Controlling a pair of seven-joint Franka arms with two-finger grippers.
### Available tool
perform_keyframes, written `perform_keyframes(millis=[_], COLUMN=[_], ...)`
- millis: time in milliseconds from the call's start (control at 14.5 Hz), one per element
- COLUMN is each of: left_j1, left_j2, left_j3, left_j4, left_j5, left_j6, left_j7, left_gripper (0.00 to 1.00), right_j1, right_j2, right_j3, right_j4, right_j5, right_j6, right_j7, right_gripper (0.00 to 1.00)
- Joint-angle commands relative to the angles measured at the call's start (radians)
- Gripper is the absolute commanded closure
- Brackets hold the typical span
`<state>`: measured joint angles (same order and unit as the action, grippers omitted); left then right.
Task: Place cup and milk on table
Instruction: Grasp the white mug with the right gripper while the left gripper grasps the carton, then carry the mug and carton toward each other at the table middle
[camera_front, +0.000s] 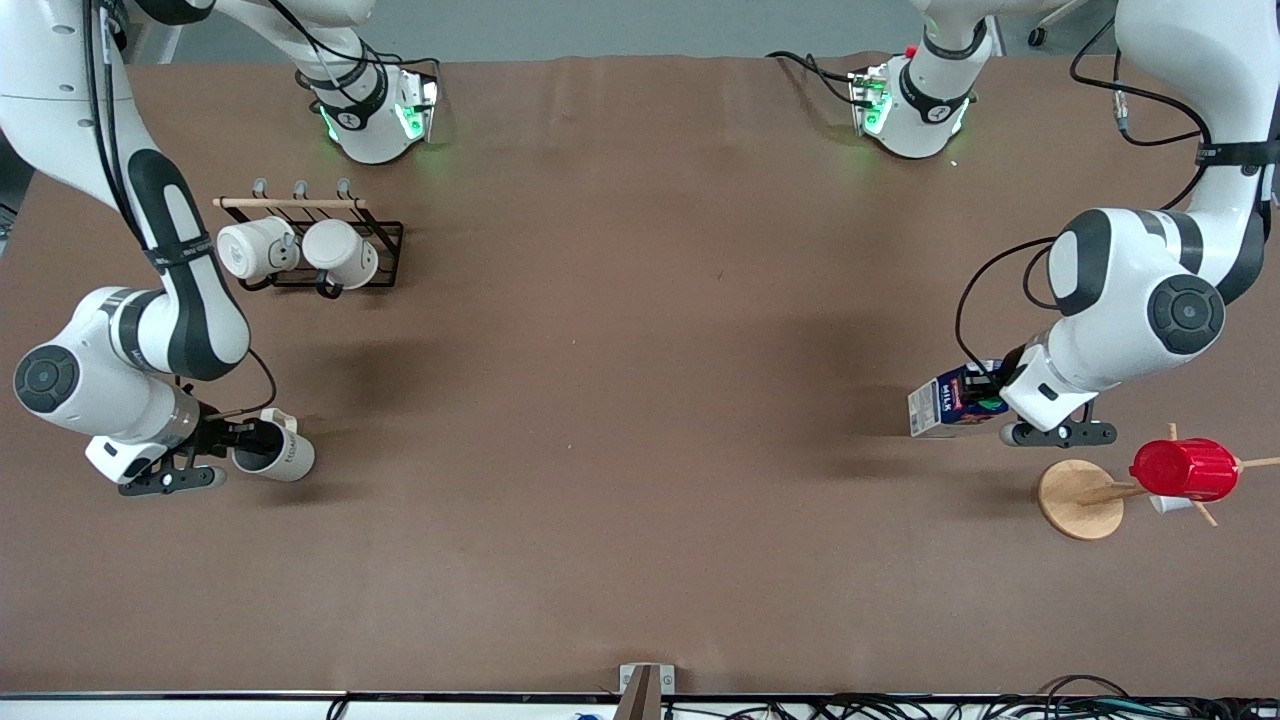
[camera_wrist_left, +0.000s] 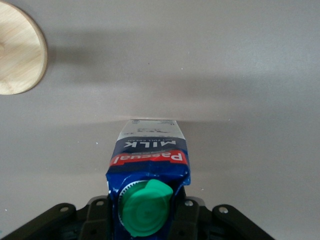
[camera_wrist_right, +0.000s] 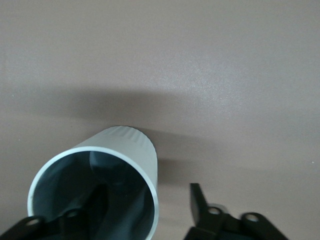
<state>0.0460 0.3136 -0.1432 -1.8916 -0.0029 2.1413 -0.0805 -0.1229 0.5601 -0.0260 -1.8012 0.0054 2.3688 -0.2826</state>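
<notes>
Only the left jaws are clamped on cargo: the left gripper (camera_front: 992, 395) pinches the gable top of the small dark-blue milk carton (camera_front: 945, 401), and the right gripper (camera_front: 238, 440) has one finger inside and one outside the wall of the cream-beige ceramic mug (camera_front: 277, 449).

I judge each grip to suit a set-down. The carton is taken at its top, so its base stays free to meet the matte brown tabletop (camera_front: 640, 420). The mug is being taken by its rim, leaving its bottom free likewise. Neither is lifted yet; both still stand on the tabletop.

For places, take the round wooden stand (camera_front: 1080, 498) with its red ribbed plastic cup (camera_front: 1185, 469) as landmark. The carton stands on the tabletop just beside that stand, on the side toward the right arm's end. The mug is well apart from it, at the right arm's end of the table, with the black wire rack (camera_front: 340, 250) carrying two white mugs (camera_front: 296, 250) nearby.

In the left wrist view the carton shows a round green cap (camera_wrist_left: 146, 208), a red band and white "MILK" lettering. In the right wrist view the mug (camera_wrist_right: 100, 185) shows a pale rim and grey inside; small dark lettering runs along its side in the front view.
</notes>
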Motion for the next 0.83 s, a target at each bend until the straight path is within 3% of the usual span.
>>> perform_keyframes(millis=[0, 69, 276, 552, 621, 759], left_j1=[0.005, 0.002, -0.005, -0.087, -0.116, -0.158], left_j2=[-0.005, -0.005, 0.004, 0.01, 0.016, 0.018], left_j3=[-0.004, -0.006, -0.024, -0.032, -0.032, -0.032], left_j4=[0.026, 0.04, 0.123, 0.196, 0.209, 0.229], left_j5=[0.009, 0.009, 0.009, 0.009, 0.011, 0.015], left_j6=[-0.012, -0.021, -0.107, -0.141, -0.141, -0.156], left_j7=[-0.002, -0.007, -0.016, -0.085, -0.113, -0.194], left_gripper=[0.64, 0.64, 0.64, 0.64, 0.64, 0.64], right_j1=[-0.004, -0.004, 0.0, 0.052, 0.074, 0.086], right_j2=[-0.008, -0.008, -0.015, -0.092, -0.101, -0.111], right_j3=[0.005, 0.005, 0.005, 0.017, 0.032, 0.124], right_j4=[-0.012, -0.012, -0.004, 0.09, 0.12, 0.183], right_j5=[0.016, 0.018, 0.018, 0.016, 0.018, 0.016], right_j6=[0.01, 0.01, -0.023, -0.297, -0.36, -0.449], right_j7=[-0.006, -0.001, 0.006, 0.098, 0.17, 0.375], right_gripper=[0.87, 0.99, 1.0, 1.0, 1.0, 1.0])
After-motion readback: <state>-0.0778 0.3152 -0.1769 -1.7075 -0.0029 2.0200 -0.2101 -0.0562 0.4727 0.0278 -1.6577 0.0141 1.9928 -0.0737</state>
